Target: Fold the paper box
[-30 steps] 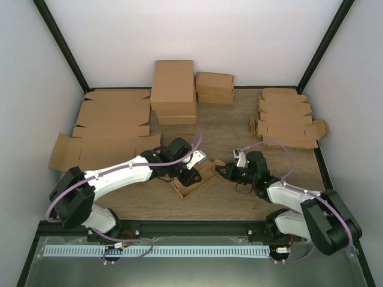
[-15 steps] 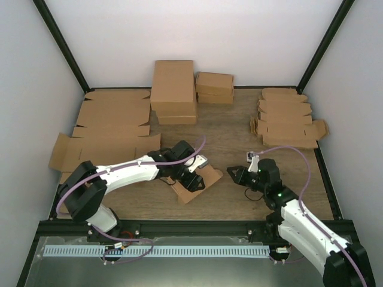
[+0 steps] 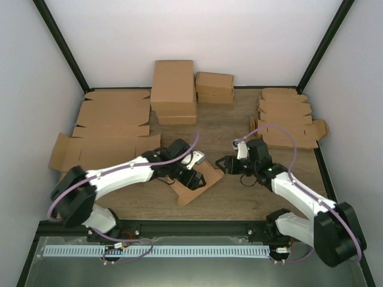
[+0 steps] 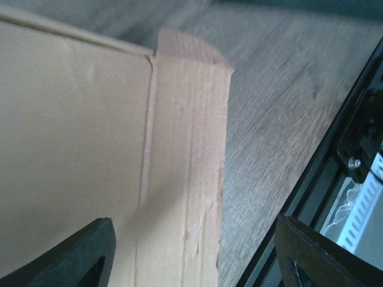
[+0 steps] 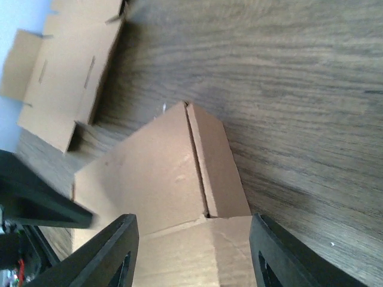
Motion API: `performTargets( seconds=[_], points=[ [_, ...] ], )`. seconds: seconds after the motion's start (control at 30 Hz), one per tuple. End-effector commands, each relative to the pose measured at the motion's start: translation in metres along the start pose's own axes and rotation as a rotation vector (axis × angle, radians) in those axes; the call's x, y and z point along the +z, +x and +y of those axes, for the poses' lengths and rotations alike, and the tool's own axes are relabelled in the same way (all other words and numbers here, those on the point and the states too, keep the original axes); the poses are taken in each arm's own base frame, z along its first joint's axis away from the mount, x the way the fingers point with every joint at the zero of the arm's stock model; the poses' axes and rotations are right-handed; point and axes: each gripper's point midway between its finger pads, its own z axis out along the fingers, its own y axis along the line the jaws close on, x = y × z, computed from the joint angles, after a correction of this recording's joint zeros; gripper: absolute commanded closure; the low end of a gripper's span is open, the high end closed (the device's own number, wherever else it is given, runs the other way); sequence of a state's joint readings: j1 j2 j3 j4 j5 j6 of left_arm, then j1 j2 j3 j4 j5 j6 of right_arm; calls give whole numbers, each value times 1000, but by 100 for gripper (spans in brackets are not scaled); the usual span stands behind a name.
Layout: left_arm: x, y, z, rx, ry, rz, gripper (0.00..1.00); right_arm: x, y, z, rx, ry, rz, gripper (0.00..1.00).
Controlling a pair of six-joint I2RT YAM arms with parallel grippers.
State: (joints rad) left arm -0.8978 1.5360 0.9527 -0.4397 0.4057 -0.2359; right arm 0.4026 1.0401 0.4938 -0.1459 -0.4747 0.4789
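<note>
Both jaws have just opened, letting go of the box [image 3: 206,180], which lies on the tabletop [image 3: 239,200] between them, so this fold looks done and a fresh grip probably follows.

Top cam was fixed high at the near side, looking down over the whole desk [image 3: 236,122]. Left wrist cam sat very close on the paper box [image 4: 78,131], with the desk's near edge at right. Right wrist cam saw the same box from slightly farther back.
</note>
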Motion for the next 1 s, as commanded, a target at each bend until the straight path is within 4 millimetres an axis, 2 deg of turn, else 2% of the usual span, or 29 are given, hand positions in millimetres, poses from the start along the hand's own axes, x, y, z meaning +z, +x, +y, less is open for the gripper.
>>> performTargets(
  seconds=[0.0,0.17,0.3,0.47,0.53,0.6,0.7,0.97],
  points=[
    [-48,-14,-2,-92,-78,-181,22,13,-9,13,-112,-54,45,45],
    [-74,16,22,-328,-164,-296,21,34,-9,13,-146,-50,101,44],
    [-78,44,43,-487,-194,-334,34,49,-1,12,-160,-42,152,46],
    [-68,64,58,-566,-172,-346,46,58,12,6,-158,-28,176,51],
    [-66,67,66,-597,-177,-361,52,60,18,3,-156,-14,189,54],
    [-66,67,70,-611,-164,-379,54,60,24,3,-158,-18,198,57],
    [-63,63,72,-619,-123,-401,55,58,32,3,-157,-26,204,60],
    [-46,61,75,-622,-78,-377,66,58,42,-8,-154,14,209,66]
  ],
)
